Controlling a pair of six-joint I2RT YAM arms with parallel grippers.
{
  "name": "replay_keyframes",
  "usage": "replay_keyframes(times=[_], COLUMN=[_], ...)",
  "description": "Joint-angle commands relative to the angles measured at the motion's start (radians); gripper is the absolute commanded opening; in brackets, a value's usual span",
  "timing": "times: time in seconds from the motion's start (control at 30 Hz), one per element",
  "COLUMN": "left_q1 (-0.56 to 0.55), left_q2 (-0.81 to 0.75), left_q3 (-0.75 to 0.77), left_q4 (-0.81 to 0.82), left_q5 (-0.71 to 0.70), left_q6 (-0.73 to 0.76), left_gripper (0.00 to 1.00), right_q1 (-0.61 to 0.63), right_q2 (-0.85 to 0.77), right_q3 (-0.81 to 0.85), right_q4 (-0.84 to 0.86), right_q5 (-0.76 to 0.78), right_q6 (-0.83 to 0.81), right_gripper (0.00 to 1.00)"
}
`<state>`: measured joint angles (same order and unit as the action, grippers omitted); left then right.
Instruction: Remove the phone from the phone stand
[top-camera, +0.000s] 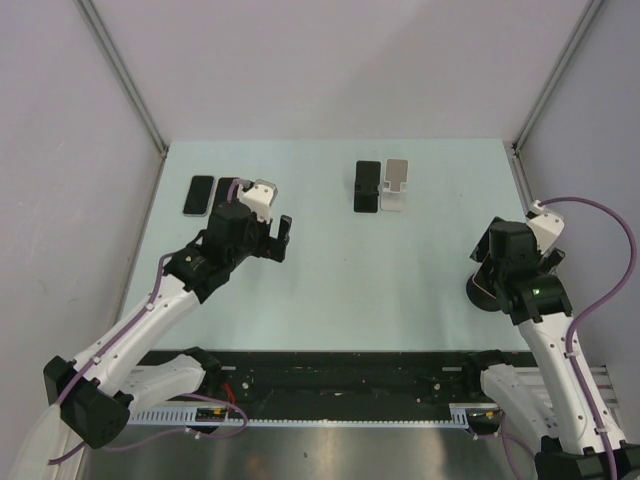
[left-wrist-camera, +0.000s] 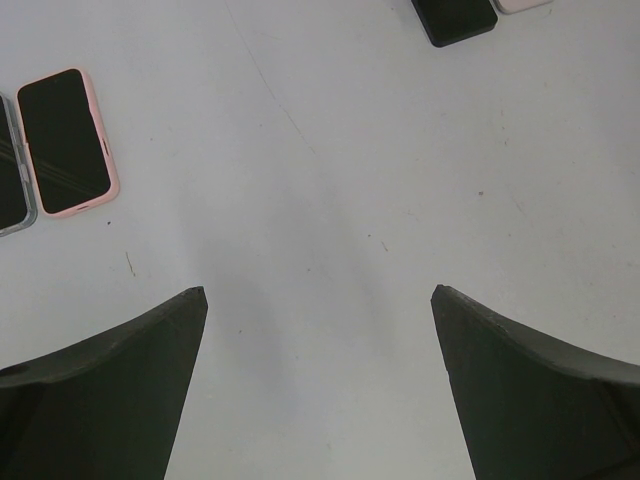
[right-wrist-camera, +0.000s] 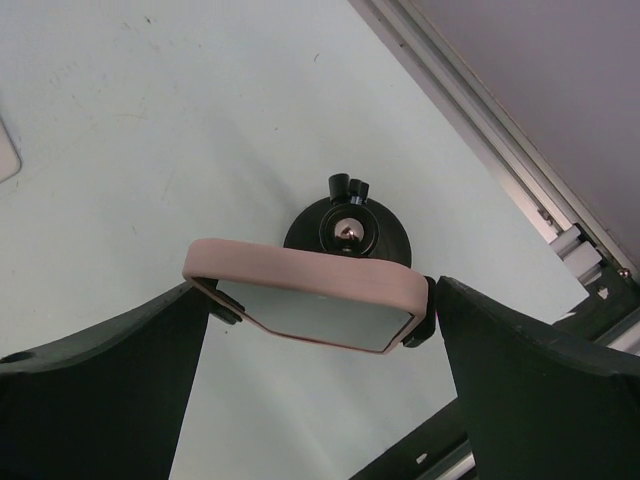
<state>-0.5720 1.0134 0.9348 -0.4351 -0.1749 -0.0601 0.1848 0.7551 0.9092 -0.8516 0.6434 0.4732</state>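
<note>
The worktop (top-camera: 330, 270) is carrying the black phone stand (right-wrist-camera: 345, 225) near its 4 o'clock edge; the right hand (right-wrist-camera: 320, 290) is hovering over it, fingers apart, bracketing the pink-cased phone (right-wrist-camera: 300, 280) sitting in the stand's clamp; the left hand (left-wrist-camera: 320, 292), also spread, is hanging at 10 o'clock. The grasp appears to be lining up; next comes closing on the phone's edges and lifting it free.
</note>
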Motion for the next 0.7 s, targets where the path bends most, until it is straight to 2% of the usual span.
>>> replay_keyframes(times=[0.0,0.1,0.2,0.4,0.53,0.67], left_q1=[0.001,0.0,0.001,0.001,0.001,0.001], left_q2=[-0.007,-0.006,-0.004,-0.001,0.001,0.001], left_q3=[0.002,0.002,0.002,0.002,0.001,0.002], left_q4=[0.025,0.025,0.024,0.025,0.024,0.024], left_q5=[0.017,0.018,0.018,0.022,0.025,0.032], left_q6=[0.008,0.009,0.009,0.008,0.008,0.011], left_gripper=[1.0,1.0,1.0,1.0,1.0,1.0], right_q1=[-0.002,-0.001,-0.002,0.002,0.036,0.122], right_q2=[0.007,0.007,0.009,-0.01,-0.028,-0.027], right_q3=[-0.026,-0.033,-0.035,-0.035,-0.035,-0.033], right_q4=[0.083,0.105,0.114,0.14,0.23,0.334], right_q5=[0.065,0.078,0.079,0.053,-0.115,-0.267], right_q6=[0.027,0.01,-0.011,-0.07,-0.165,-0.232], right_gripper=[1.0,0.95,0.86,0.54,0.33,0.22])
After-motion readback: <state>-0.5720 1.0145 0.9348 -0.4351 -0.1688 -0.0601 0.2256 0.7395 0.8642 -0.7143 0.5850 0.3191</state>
